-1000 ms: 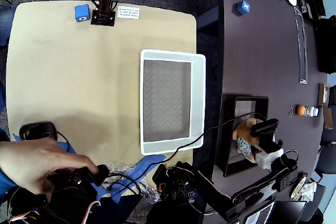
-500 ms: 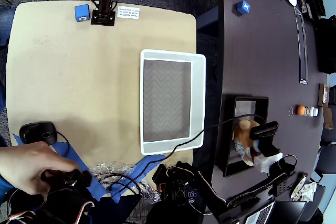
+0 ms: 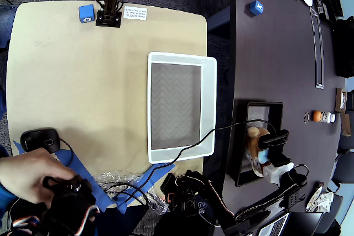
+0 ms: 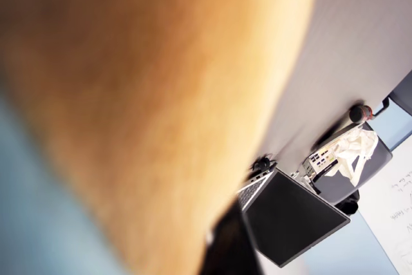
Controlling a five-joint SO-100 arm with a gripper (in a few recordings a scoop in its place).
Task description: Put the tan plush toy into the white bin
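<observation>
The tan plush toy (image 3: 253, 135) lies in a black tray (image 3: 239, 153) on the dark table at the right of the overhead view. My gripper (image 3: 266, 141) is right over the toy, reaching in from the lower right, and its black finger (image 3: 275, 136) lies across the toy's right side. How the jaws stand is hidden. In the wrist view the blurred toy (image 4: 129, 94) sits right up against the lens. The white bin (image 3: 209, 103), with a gray zigzag bottom, stands on the tan table to the left of the tray, with nothing in it.
A black cable (image 3: 221, 131) runs from the arm across the bin's lower right corner. A blue cube (image 3: 255, 8) sits on the dark table, and another blue cube (image 3: 86, 12) on the tan table beside a black stand (image 3: 109, 17). A small orange object (image 3: 317, 115) lies at the far right.
My gripper has drawn down and slightly left over the tray. The toy has shifted a little to the left under it.
</observation>
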